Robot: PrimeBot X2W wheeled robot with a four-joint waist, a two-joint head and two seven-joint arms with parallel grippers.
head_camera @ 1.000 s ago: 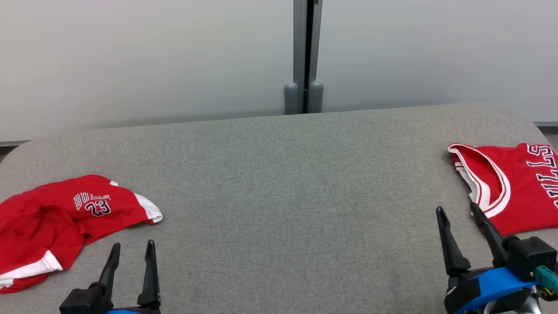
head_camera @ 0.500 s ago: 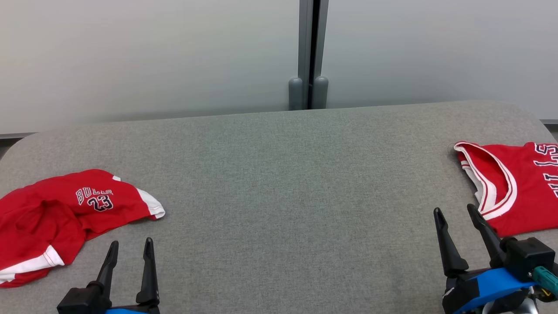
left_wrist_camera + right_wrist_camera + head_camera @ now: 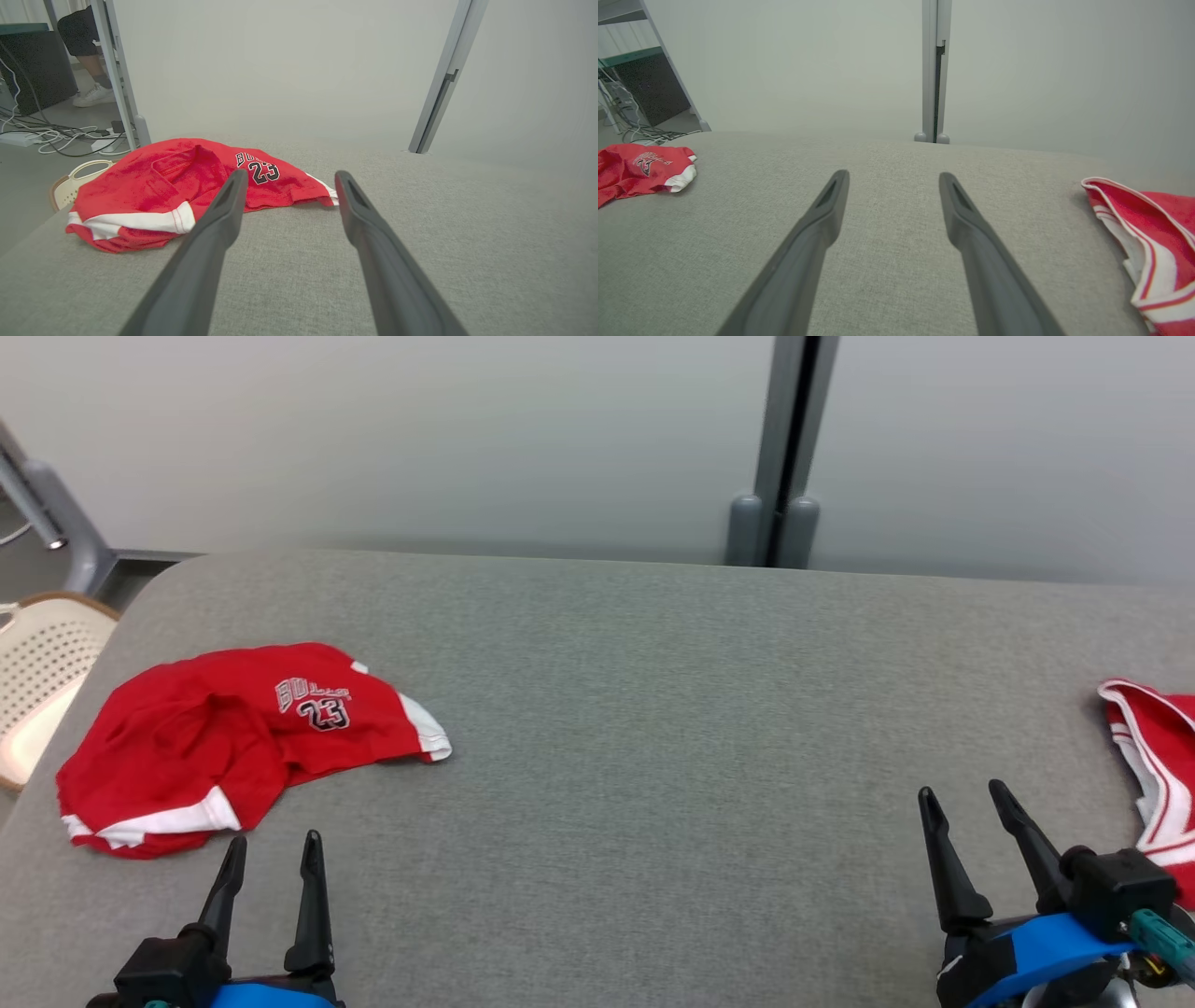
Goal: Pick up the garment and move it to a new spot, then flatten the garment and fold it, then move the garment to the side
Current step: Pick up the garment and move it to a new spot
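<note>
Pick-up is not yet begun: the left end effector (image 3: 272,843) and right end effector (image 3: 962,791) hover wide open, empty. The crumpled shorts (image 3: 233,747) lie on the desk (image 3: 653,709), at its left end, just beyond the left end effector. Next, it likely must reach forward and pinch the cloth.

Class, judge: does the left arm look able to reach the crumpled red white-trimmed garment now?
Probably yes: its jaws stand open and empty, with only bare grey fabric-covered table between them and the crumpled red garment.

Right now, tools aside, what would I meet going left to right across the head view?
cream basket → red shorts → grey post → red jersey
</note>
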